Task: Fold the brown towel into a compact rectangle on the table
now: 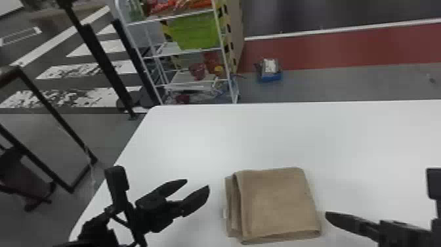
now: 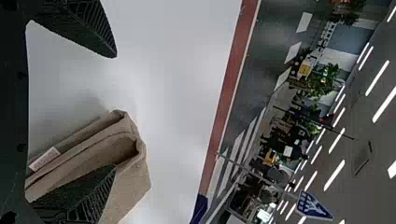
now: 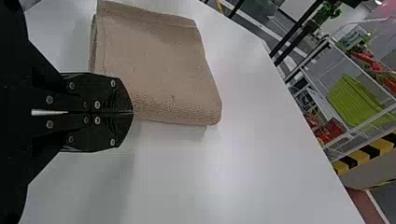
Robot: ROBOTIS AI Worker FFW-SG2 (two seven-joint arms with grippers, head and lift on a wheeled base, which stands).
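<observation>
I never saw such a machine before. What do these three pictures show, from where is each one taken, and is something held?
This is a two-armed robot. The head view looks forward and down over a white table. The other two views come from its left and right wrists and are turned on their side. On the table lies a brown towel, folded in layers into a roughly square packet. The left fingers are open, on the towel's left side. The right fingers are closed together, on its right side. Neither pair appears to hold anything.
</observation>
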